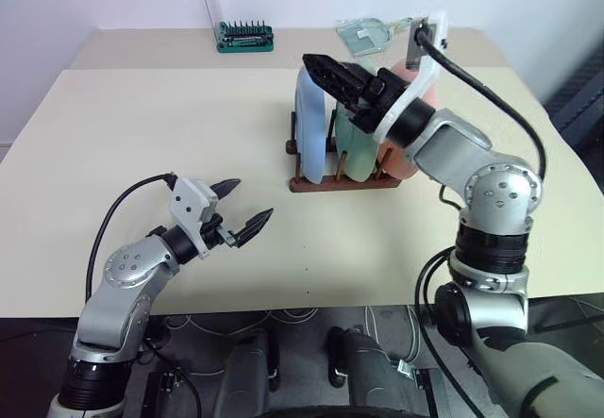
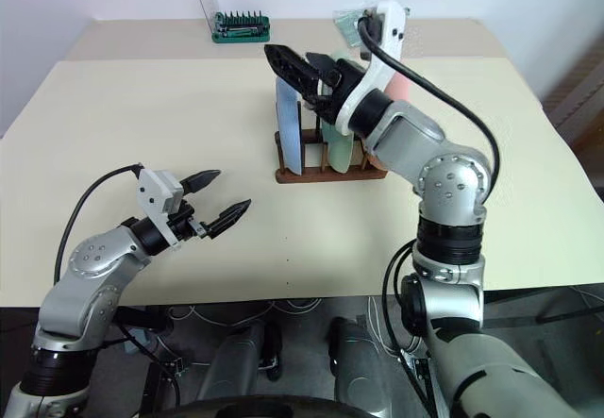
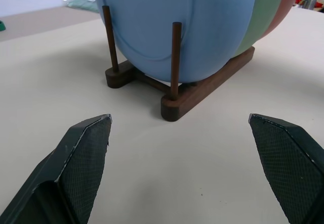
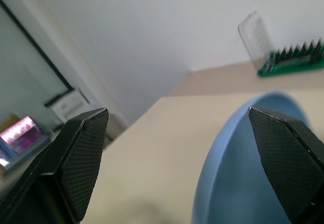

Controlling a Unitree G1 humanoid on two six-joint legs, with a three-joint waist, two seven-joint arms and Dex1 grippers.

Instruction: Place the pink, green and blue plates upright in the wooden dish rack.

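Bare cream tabletop (image 1: 170, 116) lies open on the robot's left and near sides of the dark brown wooden dish rack (image 1: 342, 180); upright blue (image 1: 310, 121), green (image 1: 357, 144) and pink (image 1: 404, 158) plates fill it, and a green screwdriver-bit tray (image 1: 245, 37) stands far behind

no lettering, label, brand, number or sign can be read anywhere on the worktop (image 1: 170, 125); the green tray of screwdriver bits (image 1: 245, 37) and the plates in the wooden dish rack (image 1: 344, 178) carry no legible marking.
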